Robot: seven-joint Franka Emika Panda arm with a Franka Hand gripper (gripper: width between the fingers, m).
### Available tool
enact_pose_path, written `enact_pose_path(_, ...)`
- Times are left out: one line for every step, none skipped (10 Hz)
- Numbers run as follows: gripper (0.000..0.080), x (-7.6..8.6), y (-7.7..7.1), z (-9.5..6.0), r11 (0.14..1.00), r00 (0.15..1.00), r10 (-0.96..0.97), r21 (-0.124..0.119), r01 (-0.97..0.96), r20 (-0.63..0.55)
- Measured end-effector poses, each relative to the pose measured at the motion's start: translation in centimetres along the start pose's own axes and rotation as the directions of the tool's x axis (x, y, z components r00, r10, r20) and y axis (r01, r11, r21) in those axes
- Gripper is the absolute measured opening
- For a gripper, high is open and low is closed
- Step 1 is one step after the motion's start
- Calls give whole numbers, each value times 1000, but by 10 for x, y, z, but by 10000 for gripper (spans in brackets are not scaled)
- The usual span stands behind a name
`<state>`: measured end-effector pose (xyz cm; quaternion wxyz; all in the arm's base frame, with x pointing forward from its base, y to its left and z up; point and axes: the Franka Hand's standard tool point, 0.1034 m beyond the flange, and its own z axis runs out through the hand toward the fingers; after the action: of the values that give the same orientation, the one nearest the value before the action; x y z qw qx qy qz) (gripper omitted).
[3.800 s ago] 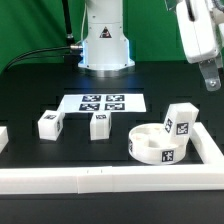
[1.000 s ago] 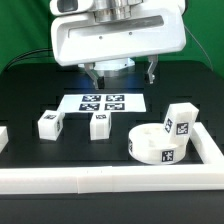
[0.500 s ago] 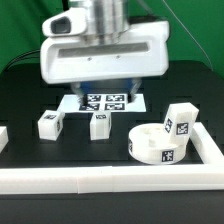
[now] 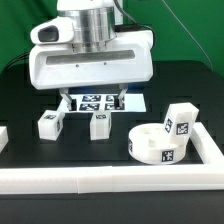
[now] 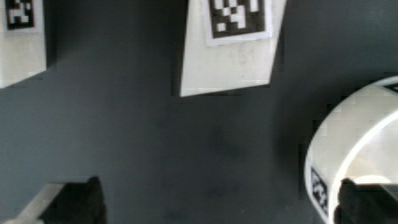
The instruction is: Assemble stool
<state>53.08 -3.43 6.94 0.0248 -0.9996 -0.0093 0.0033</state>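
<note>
The round white seat lies at the exterior view's right, and its rim shows in the wrist view. One white tagged leg stands in the seat, at its right side. Two more legs stand in front of the marker board, a middle one and a left one. My gripper hangs open and empty above the dark table, just in front of those two legs. In the wrist view the gripper is open over dark table, with a tagged leg ahead of it and part of another leg.
The marker board lies on the black table behind the gripper. A long white rail runs along the front and another along the exterior view's right. A white piece sits at the left edge. The robot base stands behind.
The gripper has come from the upper right, moved toward the exterior view's left and lowered over the dark table. It stays open. The stool parts have not moved.
</note>
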Motion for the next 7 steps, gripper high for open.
enact_pose_path(649, -6, -5, 0, 1000, 996, 18, 20, -20, 92)
enact_pose_path(649, -11, -5, -4, 995, 973, 93, 4, -96, 210)
enact_pose_path(649, -20, 0, -4, 976, 931, 214, -25, -217, 296)
enact_pose_path(649, -25, 3, -3, 973, 897, 228, -57, -223, 377)
enact_pose_path(649, -24, 3, -1, 973, 878, 226, -61, -221, 421)
enact_pose_path(649, -24, 4, -1, 973, 862, 226, -63, -222, 455)
enact_pose_path(649, -26, 4, 0, 973, 845, 226, -65, -222, 485)
